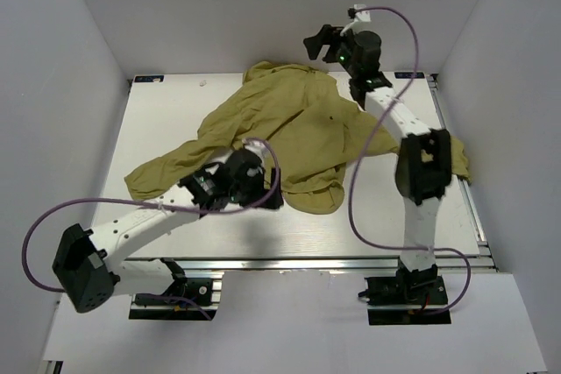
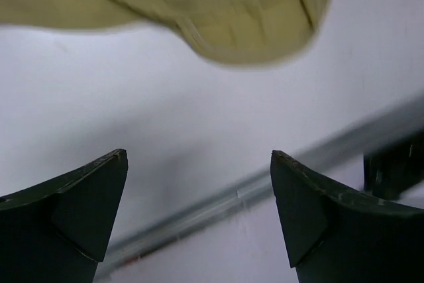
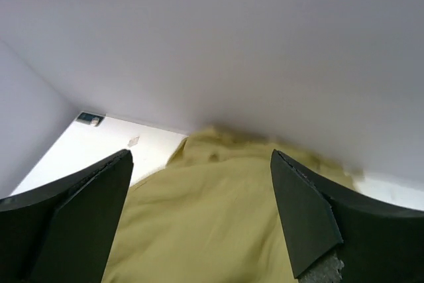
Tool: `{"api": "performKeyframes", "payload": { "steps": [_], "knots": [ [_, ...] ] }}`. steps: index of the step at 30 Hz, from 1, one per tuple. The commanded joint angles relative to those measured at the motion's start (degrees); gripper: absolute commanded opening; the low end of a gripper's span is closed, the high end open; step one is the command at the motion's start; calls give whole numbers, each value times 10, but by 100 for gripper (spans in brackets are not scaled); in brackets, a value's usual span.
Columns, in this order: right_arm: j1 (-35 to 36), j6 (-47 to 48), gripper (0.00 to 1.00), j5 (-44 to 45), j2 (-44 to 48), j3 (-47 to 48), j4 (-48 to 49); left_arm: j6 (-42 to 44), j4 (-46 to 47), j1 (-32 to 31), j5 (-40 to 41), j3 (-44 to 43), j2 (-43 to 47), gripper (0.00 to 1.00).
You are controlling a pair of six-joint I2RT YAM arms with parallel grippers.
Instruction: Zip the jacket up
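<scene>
The table [image 1: 175,225] carries the jacket [image 1: 289,129], spread flat, its long axis running from the hood [image 1: 272,72], below the right jaws, to the hem [image 1: 311,199], just ahead of the left jaws. One sleeve [image 1: 158,177] trails off to the left jaws' outer side. Both pairs are released and grasp nothing: the left jaws hang low over bare table, cloth ahead of them and not between them, and the right jaws hang high above the hood. The left jaws look nearer the hem, where a zip would start, though no zip can be made out near the dark spot [image 1: 331,117]
</scene>
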State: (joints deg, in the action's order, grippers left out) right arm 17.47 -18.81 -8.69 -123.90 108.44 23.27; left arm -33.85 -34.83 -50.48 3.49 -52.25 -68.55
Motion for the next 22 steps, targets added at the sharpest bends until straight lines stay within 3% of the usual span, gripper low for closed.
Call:
{"api": "performKeyframes", "payload": {
  "steps": [1, 3, 7, 12, 22],
  "knots": [
    [-1, -24, 89, 45, 159, -114, -130, -15, -24, 132, 21, -59, -38, 98],
    [-1, -49, 89, 83, 257, -230, -197, -15, -34, 224, 27, -105, -62, 98],
    [-1, -82, 89, 147, 416, -420, -254, -28, -74, 307, 130, -215, -114, 98],
    [-1, -89, 89, 199, 556, -491, -399, -14, -65, 432, 64, -268, -134, 98],
    [-1, -76, 89, 239, 676, -550, -414, -3, -49, 446, 85, -250, -97, 98]
  ]
}}
